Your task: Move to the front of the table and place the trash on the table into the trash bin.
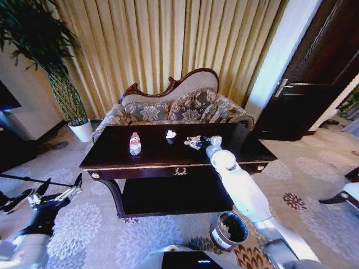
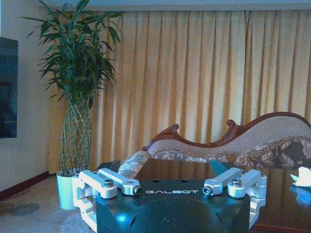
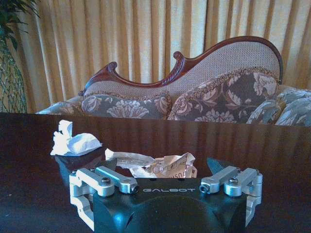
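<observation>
- The trash is seen spread over the top of the table (image 1: 168, 154): a small clear plastic bottle (image 1: 134, 143) with a red cap and label stands upright toward the robot's left.
- A crumpled white tissue (image 1: 170, 134) lies near the middle of the top, well apart from the bottle; in the right wrist view it (image 3: 73, 141) rests alone on the glossy dark surface.
- A crumpled printed wrapper (image 1: 194, 142) lies to the right of the tissue; in the right wrist view it (image 3: 155, 166) is found directly ahead of the right gripper's fingers.
- The right gripper (image 1: 201, 142) is held low over the table top at the wrapper. Its jaws are spread wide, with the wrapper lying in or just before the gap; nothing is gripped.
- The left gripper (image 1: 59, 186) is held off the table's left end, above the carpet. Its fingers are spread apart and nothing is held.
- The trash bin (image 1: 229, 230), dark with a pale rim, stands on the patterned carpet (image 1: 314, 185) in front of the table's right end, beside the right arm.
- A patterned sofa (image 1: 179, 106) stands behind the table, before gold curtains (image 1: 168, 39).
- A potted plant (image 1: 70, 95) in a white pot stands at the left, and a dark door (image 1: 314, 73) at the right.
</observation>
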Robot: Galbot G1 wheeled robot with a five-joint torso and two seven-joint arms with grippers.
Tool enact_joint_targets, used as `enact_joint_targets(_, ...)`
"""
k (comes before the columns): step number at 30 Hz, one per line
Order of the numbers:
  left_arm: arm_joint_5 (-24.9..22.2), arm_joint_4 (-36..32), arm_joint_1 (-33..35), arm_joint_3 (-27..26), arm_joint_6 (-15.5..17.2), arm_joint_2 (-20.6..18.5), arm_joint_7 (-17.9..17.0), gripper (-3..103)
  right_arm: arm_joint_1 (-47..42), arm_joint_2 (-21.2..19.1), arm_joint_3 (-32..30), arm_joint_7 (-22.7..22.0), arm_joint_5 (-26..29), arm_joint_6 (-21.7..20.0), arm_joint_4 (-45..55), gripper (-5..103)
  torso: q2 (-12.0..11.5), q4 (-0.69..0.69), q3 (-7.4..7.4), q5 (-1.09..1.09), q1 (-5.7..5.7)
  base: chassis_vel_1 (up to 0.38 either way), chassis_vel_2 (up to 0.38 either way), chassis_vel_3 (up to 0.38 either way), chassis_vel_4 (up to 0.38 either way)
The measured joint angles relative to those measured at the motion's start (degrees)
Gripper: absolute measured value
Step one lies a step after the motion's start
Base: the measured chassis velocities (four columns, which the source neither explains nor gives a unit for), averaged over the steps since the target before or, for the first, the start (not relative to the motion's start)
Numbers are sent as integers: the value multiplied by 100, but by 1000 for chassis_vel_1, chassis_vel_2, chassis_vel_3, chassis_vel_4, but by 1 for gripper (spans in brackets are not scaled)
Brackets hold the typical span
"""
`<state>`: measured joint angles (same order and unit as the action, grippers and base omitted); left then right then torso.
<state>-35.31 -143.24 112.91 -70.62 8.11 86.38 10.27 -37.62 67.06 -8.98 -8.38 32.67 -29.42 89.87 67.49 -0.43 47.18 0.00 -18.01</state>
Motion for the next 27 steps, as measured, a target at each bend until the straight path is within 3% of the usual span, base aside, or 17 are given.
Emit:
enact_joint_targets(22, -63, 0, -87, -8, 13, -57, -6, 100, 222, 133, 184, 16, -56, 0, -472, 101, 0, 0, 0, 0, 1, 0, 0, 0, 0)
enact_joint_targets(25, -70, 0, -94, 28, 15, -71, -11, 100, 161, 116, 185, 17, -60, 19, -438, 88, 0, 0, 0, 0, 1, 0, 0, 0, 0)
enact_joint_targets(27, -70, 0, -97, 31, 16, -76, -11, 100, 157, 112, 185, 17, -61, 22, -433, 88, 0, 0, -1, 0, 1, 0, 0, 0, 0)
